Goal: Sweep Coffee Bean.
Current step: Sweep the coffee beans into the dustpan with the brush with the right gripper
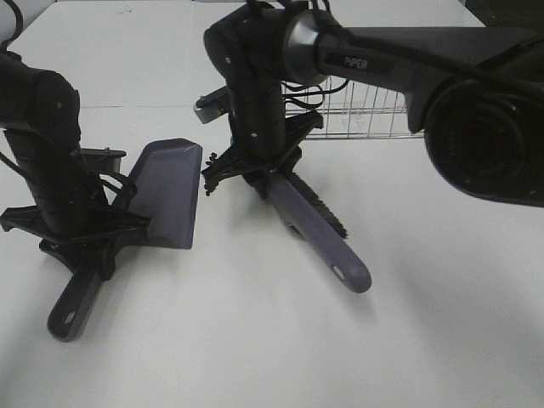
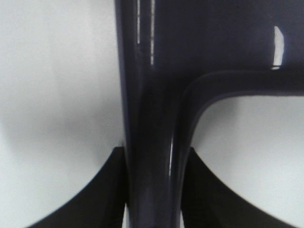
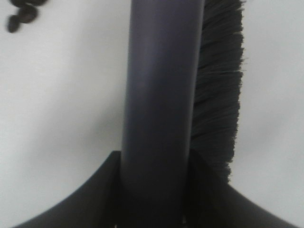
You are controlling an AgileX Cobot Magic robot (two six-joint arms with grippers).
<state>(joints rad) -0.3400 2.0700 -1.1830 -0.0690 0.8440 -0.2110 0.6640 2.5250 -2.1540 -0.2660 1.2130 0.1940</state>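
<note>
The coffee beans show as a few tiny dark ovals [image 3: 21,16] on the white table in the right wrist view. In the high view they are small specks [image 1: 210,157] just off the dustpan's front edge. My left gripper [image 1: 85,242] [image 2: 154,190] is shut on the handle of the purple-grey dustpan [image 1: 166,191] [image 2: 156,118], which rests on the table. My right gripper [image 1: 259,166] [image 3: 154,190] is shut on the purple-grey brush [image 1: 319,229] [image 3: 159,95]. The brush's black bristles [image 1: 321,206] [image 3: 218,95] lie to the right of the beans.
A wire rack [image 1: 361,110] stands on the table behind the right arm. The right arm's dark housing [image 1: 484,127] fills the upper right of the high view. The white table [image 1: 255,340] stretches toward the front.
</note>
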